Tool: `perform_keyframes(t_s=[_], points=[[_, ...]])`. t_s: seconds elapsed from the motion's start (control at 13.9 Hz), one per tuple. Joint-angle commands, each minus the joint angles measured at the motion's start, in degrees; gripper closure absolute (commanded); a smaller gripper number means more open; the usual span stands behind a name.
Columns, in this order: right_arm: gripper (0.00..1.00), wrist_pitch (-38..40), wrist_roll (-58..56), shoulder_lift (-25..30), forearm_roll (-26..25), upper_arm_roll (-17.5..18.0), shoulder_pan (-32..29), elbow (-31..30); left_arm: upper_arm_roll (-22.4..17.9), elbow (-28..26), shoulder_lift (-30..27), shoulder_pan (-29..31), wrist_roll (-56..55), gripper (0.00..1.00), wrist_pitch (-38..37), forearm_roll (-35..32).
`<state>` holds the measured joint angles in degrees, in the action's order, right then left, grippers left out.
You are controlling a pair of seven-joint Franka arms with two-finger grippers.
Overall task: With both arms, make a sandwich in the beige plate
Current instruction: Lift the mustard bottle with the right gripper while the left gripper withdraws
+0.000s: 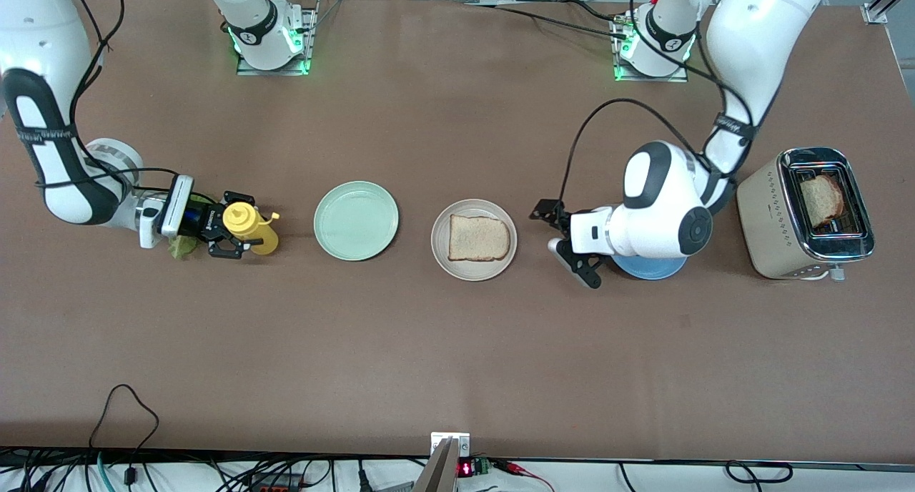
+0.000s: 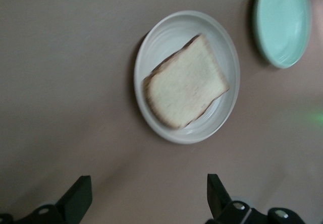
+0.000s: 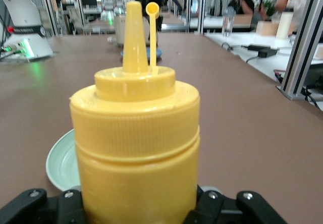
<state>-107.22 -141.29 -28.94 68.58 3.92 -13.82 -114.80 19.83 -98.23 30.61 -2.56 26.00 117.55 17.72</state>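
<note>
Bread slice (image 1: 479, 238) on beige plate (image 1: 439, 252)

A round beige plate (image 1: 474, 239) lies flat at the frame's centre; one squarish light-brown bread slice (image 1: 479, 238) with darker crust rests flat in it.

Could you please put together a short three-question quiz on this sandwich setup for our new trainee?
1. True or false: a lettuce leaf already lies on the bread slice in the beige plate.
2. What stands between the right gripper's fingers?
A. yellow squeeze bottle
B. toaster
C. mint-green plate
3. Fill in: the second slice sits in the ____.

Key: 1 false; 2 A; 3 toaster. The left gripper, open, is beside the beige plate.
</note>
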Motion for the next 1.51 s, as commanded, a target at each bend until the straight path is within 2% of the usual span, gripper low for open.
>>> perform_keyframes(t_s=[0.0, 0.22, 0.29, 0.43, 0.57, 0.72, 0.86, 1.0, 1.22, 1.43], points=[[0.72, -6.1, 12.5, 6.3, -6.5, -0.6, 6.1, 2.2, -0.9, -0.7, -4.1, 2.7, -1.8, 0.0, -5.6, -15.0], [0.72, -11.7, 24.4, 6.8, -14.1, -0.6, 11.9, 7.4, -0.9, 1.9, -6.7, 5.5, -1.5, 0.0, -13.1, -24.9], [0.72, -13.8, 28.3, 7.4, -17.3, -0.7, 13.7, 8.6, -0.9, 4.4, -6.9, 6.7, -1.2, 0.0, -16.3, -27.2], [0.71, -18.4, 37.8, 8.0, -27.7, -0.6, 18.0, 11.1, -0.6, 11.8, -7.0, 9.1, 0.6, 0.0, -22.9, -31.3], [0.71, -19.3, 48.2, 7.9, -37.3, -0.6, 21.9, 13.5, -0.8, 19.9, -6.8, 9.7, 2.6, 0.0, -26.7, -31.5], [0.71, -22.4, 58.0, 7.9, -46.6, -0.6, 26.2, 14.9, -0.8, 26.3, -6.4, 10.4, 1.8, 0.0, -27.0, -30.8], [0.71, -24.7, 68.5, 7.8, -56.5, -0.6, 30.2, 14.9, -0.8, 30.0, -6.5, 10.5, 1.6, 0.0, -28.7, -30.9], [0.7, -25.1, 78.7, 7.2, -65.9, -0.6, 33.8, 15.7, -0.8, 34.7, -6.6, 10.6, -1.8, 0.0, -34.0, -30.8], [0.7, -24.5, 93.9, 4.6, -78.8, -0.6, 40.5, 17.8, -0.7, 35.5, -6.7, 11.1, -16.2, 0.0, -35.7, -28.5], [0.7, -24.2, 106.2, 1.7, -89.8, -0.7, 45.4, 18.1, -0.8, 34.9, -6.8, 12.8, -17.1, 0.0, -35.6, -25.5]])
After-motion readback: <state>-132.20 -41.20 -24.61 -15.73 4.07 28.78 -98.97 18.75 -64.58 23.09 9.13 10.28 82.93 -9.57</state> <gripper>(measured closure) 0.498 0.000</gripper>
